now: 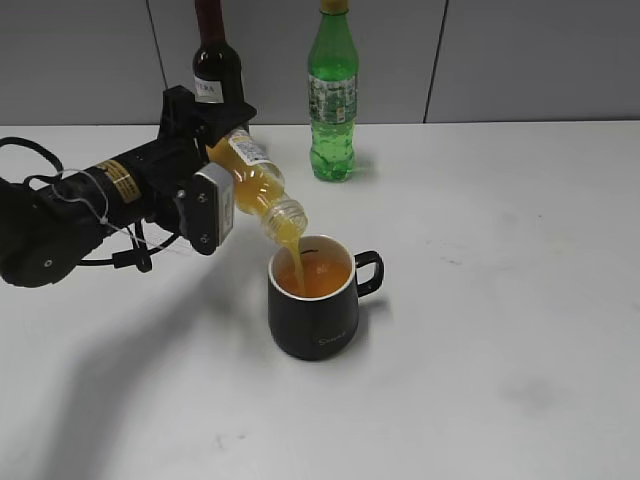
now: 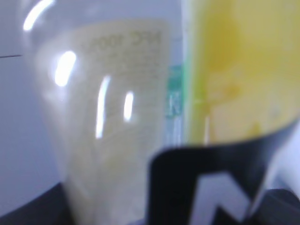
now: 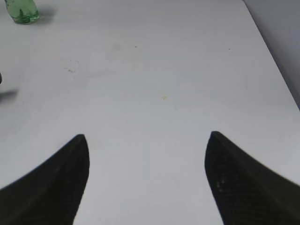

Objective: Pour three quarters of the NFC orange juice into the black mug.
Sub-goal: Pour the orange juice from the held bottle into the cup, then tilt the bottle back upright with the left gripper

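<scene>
**Over the mug: bottle tipped, juice running**

At the left of the table (image 1: 520, 330), left arm stretched low and nearly level, wrist rolled so the left gripper (image 1: 222, 175) lies on its side, clamped around the NFC orange juice (image 1: 252, 180). Bottle tilted steeply, base up toward the back wall, open neck down and to the right, mouth just above the rim of the black mug (image 1: 315, 310). Thin orange stream falling from the neck into the mug's near-left side; orange liquid already pooled high inside. Some juice left in the bottle's lower side. Mug upright on the table, handle pointing right, small lettering low on its front.

From the left wrist, blurred and very close: clear bottle wall with faint reversed "NFC" print, yellow-orange liquid at right, black label edge below.

Behind, a dark wine bottle (image 1: 216, 60) and a green soda bottle (image 1: 333, 100), both upright near the wall.

Right gripper (image 3: 147, 173) spread wide over bare tabletop, holding nothing.
</scene>
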You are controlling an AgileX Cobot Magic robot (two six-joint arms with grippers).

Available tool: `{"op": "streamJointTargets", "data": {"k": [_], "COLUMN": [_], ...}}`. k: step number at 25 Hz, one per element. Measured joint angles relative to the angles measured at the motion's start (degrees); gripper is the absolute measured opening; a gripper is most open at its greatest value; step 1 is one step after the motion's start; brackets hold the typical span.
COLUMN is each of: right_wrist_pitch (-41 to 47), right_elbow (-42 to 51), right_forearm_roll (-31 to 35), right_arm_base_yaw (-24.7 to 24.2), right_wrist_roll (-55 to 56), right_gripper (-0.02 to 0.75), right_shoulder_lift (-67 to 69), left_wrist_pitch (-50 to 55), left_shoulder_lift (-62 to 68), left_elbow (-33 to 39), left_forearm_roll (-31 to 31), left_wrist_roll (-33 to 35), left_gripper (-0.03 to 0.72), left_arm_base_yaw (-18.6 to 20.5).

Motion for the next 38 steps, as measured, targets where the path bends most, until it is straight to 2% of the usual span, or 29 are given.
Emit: {"op": "streamJointTargets", "data": {"k": [38], "right_wrist_pitch": [0.0], "right_elbow": [0.0], "right_forearm_roll": [0.0], "right_arm_base_yaw": [0.0], "right_wrist_roll": [0.0], "right_gripper": [0.582], "right_shoulder_lift": [0.0], "left_wrist_pitch": [-0.06], "left_shoulder_lift": [0.0], "left_elbow": [-0.19], "left_forearm_roll": [0.0], "left_wrist_roll": [0.85], "left_gripper": [0.471], "left_arm_base_yaw": [0.0]}}
